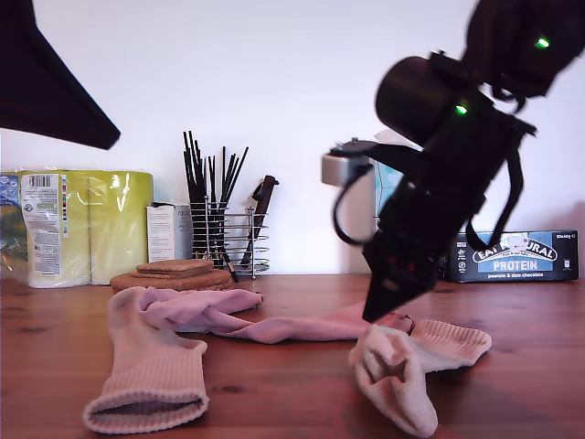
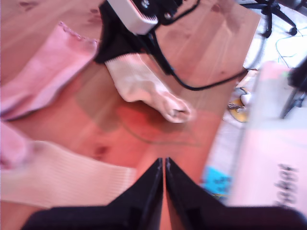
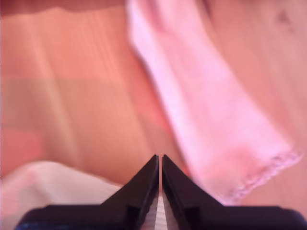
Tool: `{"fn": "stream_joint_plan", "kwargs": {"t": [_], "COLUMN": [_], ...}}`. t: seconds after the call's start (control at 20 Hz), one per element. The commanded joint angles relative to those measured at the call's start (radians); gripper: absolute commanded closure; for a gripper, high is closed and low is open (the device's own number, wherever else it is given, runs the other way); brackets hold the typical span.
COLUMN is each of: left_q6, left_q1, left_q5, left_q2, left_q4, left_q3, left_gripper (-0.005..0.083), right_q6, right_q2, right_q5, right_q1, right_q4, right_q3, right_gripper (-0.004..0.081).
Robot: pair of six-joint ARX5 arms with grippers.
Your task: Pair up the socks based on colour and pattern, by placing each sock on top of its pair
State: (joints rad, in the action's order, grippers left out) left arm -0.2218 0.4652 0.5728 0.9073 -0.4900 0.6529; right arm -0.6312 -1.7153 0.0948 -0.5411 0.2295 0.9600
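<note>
The second gripper (image 1: 379,311), its jaws pressed together on nothing, is held low over the tabletop (image 1: 274,384) between a pink sock (image 3: 216,124) and a cream sock (image 1: 402,366), presumably for matching, while the first gripper (image 2: 164,165), likewise closed and empty, is kept high above.

The arm on the exterior view's right was chunky matte black with two green LEDs glowing near the frame's upper right, plus a black cable looping off a silver-grey camera box (image 1: 345,168). My first gripper (image 2: 162,165) had pointy black wedge fingers. My second gripper (image 3: 159,162) looked the same, with a pale strip between its fingers.
</note>
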Motion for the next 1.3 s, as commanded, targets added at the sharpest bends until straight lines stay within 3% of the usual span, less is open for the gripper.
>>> {"fn": "stream_joint_plan", "kwargs": {"t": [0.0, 0.15, 0.35, 0.6, 0.8, 0.95, 1.25], "left_q6": [-0.021, -0.038, -0.129, -0.206, -0.207, -0.237, -0.277], "left_q1": [0.002, 0.002, 0.010, 0.024, 0.062, 0.103, 0.174], "left_q5": [-0.064, -0.138, -0.134, -0.133, -0.133, -0.146, -0.309], "left_q2": [0.018, 0.078, 0.235, 0.392, 0.455, 0.492, 0.600], "left_q4": [0.054, 0.104, 0.090, 0.072, 0.071, 0.081, 0.164], "left_q3": [0.004, 0.004, 0.004, 0.004, 0.004, 0.004, 0.004], "left_gripper": [0.0793, 0.0793, 0.0768, 0.0482, 0.0399, 0.0392, 0.0394], "right_q6": [0.118, 0.216, 0.276, 0.302, 0.326, 0.348, 0.347], "right_q2": [-0.015, 0.048, 0.222, 0.494, 0.690, 0.800, 0.903], "right_q5": [0.000, 0.040, 0.082, 0.093, 0.105, 0.105, 0.106], "right_q1": [-0.011, -0.033, -0.055, -0.061, -0.061, -0.060, -0.060], "right_q4": [0.060, 0.106, 0.140, 0.213, 0.271, 0.314, 0.356], "right_q3": [0.073, 0.109, 0.108, 0.104, 0.047, -0.009, -0.049], "right_gripper": [0.0781, 0.0782, 0.0782, 0.0782, 0.0782, 0.0782, 0.0782]}}
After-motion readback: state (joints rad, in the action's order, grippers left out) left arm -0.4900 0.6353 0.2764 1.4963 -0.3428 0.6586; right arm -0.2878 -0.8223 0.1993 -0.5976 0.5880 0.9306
